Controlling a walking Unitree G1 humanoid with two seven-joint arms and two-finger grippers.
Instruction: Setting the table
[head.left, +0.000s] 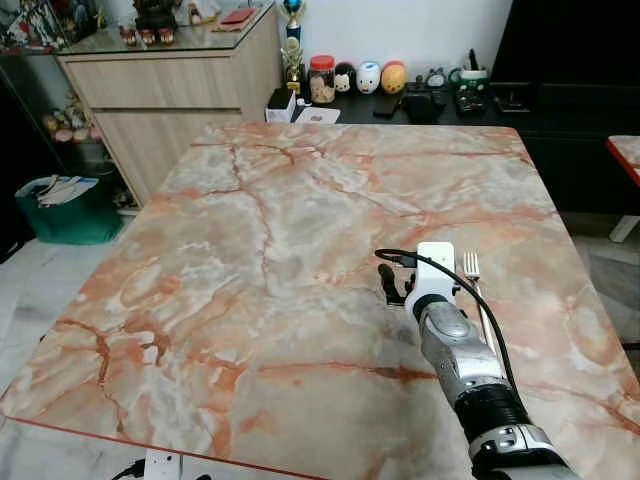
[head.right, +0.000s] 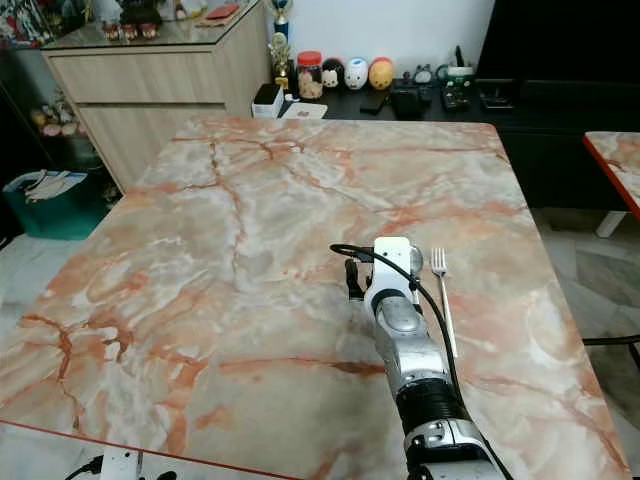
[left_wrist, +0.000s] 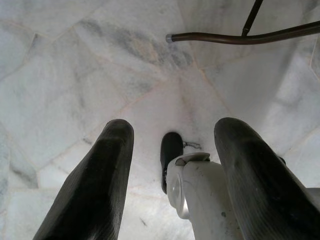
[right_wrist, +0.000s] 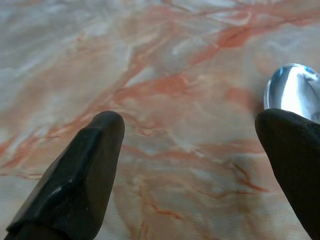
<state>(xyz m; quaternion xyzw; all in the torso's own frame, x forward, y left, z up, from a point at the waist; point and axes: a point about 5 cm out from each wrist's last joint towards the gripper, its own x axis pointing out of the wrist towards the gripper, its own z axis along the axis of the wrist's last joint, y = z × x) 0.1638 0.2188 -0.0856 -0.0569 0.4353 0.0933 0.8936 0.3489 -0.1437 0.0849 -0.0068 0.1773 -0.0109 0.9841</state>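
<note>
My right gripper (right_wrist: 190, 165) hovers low over the pink-veined marble table (head.left: 250, 250), right of centre, open with nothing between its fingers. Just past its right fingertip (right_wrist: 295, 150) lies a shiny spoon (right_wrist: 295, 92), bowl up, on the table. A silver fork (head.left: 472, 266) lies on the table just to the right of my wrist, tines pointing away from me. It runs parallel to my forearm. My left gripper (left_wrist: 172, 165) hangs open beside my body over the pale marble floor.
A wooden sideboard (head.left: 170, 90) stands beyond the table's far left corner. A low black cabinet (head.left: 430, 105) with jars and round figures runs along the back wall. A green bin (head.left: 65, 210) sits on the floor at left. Another table's red edge (head.left: 622, 155) shows at right.
</note>
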